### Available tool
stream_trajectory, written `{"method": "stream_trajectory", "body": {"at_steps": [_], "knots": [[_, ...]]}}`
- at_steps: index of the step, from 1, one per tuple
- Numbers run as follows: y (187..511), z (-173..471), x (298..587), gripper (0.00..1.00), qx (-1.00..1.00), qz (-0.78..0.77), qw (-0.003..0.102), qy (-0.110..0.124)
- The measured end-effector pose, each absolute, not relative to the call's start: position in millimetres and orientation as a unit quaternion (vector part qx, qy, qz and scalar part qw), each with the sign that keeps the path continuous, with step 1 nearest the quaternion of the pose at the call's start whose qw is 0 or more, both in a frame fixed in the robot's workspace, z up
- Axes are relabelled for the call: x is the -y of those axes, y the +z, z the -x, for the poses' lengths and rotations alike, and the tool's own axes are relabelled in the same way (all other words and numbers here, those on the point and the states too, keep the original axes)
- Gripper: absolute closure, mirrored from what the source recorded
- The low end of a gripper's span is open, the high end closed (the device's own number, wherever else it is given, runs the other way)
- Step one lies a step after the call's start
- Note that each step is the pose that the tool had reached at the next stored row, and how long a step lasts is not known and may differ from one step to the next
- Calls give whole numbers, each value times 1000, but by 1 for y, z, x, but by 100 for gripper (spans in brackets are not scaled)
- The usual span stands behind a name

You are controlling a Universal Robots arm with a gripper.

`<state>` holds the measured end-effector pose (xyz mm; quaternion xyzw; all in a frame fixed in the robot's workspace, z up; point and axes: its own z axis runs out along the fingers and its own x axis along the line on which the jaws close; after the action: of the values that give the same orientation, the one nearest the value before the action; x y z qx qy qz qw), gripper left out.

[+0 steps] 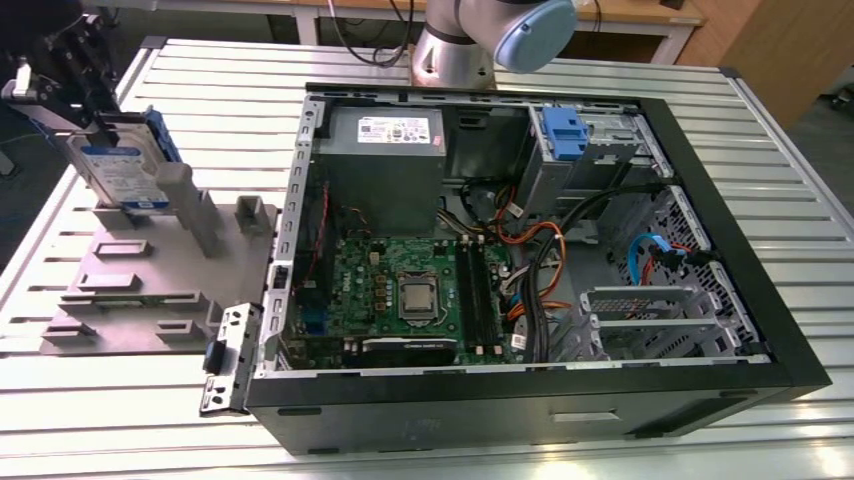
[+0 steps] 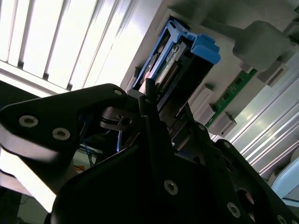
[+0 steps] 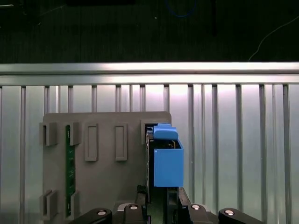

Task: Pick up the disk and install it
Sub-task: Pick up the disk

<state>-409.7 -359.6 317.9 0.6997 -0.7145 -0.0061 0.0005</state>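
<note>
**benchrat:** What do you reckon goes wrong from here? The disk point(image 1: 118, 165) is standing on edge in a slot of the grey fixture plate point(image 1: 134, 290), up by the bench's point(image 1: 667, 80) far corner on the exterior view's left. The gripper point(image 3: 160, 192) is right over its top edge.

**coldspare:** I honestly can't tell if the gripper is clamped on it or just parked there open. My guess at the main risk is an off-centre hold. If the disk cocks in the slot it could bind, or drag the plate along. It already looks to lean a touch in the exterior view.

**benchrat:** And the disk itself?

**coldspare:** It's a flat silver-grey slab with a white-and-blue label on the face and blue plastic rails down the sides. Edge-on in the first wrist view it's mostly blue rail. Plastic probably flexes, so squeezing there could let it slip. The open computer case point(image 1: 534, 400) takes up the middle of the bench, and the orange cables point(image 1: 534, 235) by the bay look like they could snag.
</note>
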Motion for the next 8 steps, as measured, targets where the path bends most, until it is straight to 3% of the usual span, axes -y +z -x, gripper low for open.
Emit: {"method": "stream_trajectory", "body": {"at_steps": [8], "knots": [[340, 410, 360, 65, 714, -700, 0, -6]]}}
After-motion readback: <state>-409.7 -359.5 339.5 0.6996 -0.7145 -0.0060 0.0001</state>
